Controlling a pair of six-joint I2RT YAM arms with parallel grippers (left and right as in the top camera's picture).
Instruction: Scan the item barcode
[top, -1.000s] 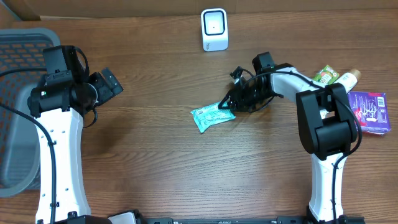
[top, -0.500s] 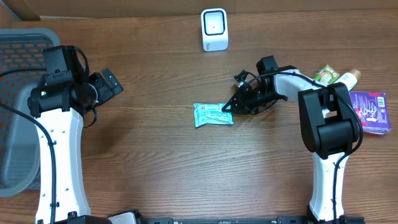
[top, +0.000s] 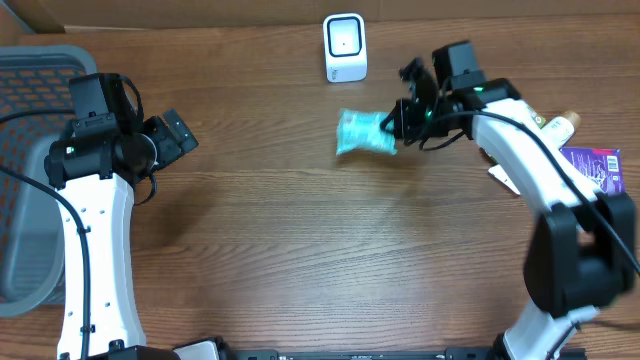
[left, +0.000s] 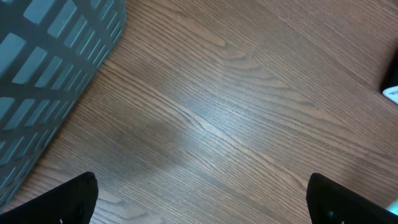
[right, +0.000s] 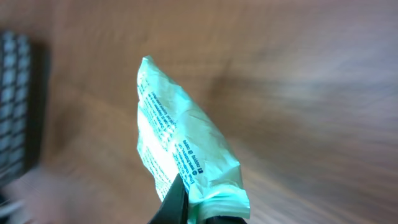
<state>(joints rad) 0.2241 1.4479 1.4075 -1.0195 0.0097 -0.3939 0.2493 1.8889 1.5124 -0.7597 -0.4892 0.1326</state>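
Note:
A teal snack packet (top: 364, 133) hangs in the air just below and right of the white barcode scanner (top: 345, 47) at the table's back edge. My right gripper (top: 398, 124) is shut on the packet's right end. In the right wrist view the packet (right: 180, 146) rises from my pinched fingers (right: 176, 203), printed side showing, the background blurred by motion. My left gripper (top: 178, 132) stays open over bare wood at the left, nothing between its fingertips (left: 68, 200).
A grey slatted basket (top: 25, 170) fills the left edge, its wall (left: 43, 68) close to the left gripper. More items lie at the far right: a purple box (top: 598, 180), a pale bottle (top: 560, 127) and a green packet (top: 528, 120).
The right gripper closed on the teal packet, lifted it off the table and carried it up toward the scanner. The left arm has not moved.

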